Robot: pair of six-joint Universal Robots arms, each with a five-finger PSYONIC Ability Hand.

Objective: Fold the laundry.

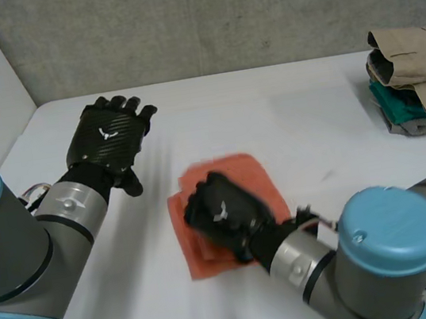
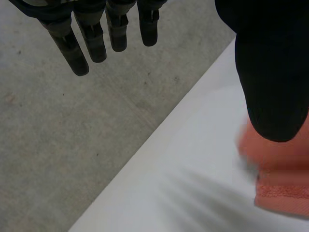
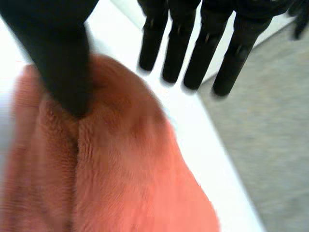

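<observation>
Salmon-orange terry towel (image 1: 251, 174) lies folded into a rough rectangle on the white table (image 1: 296, 123), just toward 5 o'clock of the table's middle; layers sit offset, with stepped edges showing at its 7 o'clock corner; surface nap fuzzy, one soft crease running across it (image 3: 120, 183); a flat hem band shows along one edge (image 2: 282, 193).

Right hand (image 1: 222, 210) moves fast just above the towel's middle; its fingers (image 3: 193, 48) are straight and end short of the cloth's edge, thumb tip over the crease; nothing pinched, hand unclenched.

Left hand (image 1: 109, 135) is at 10 o'clock of the towel, well apart from it, over bare table; fingers (image 2: 91, 38) extended and relaxed, holding nothing.

Pile of folded clothes (image 1: 417, 77), beige over teal over grey, sits at 2 o'clock of the towel, at the table's edge.
</observation>
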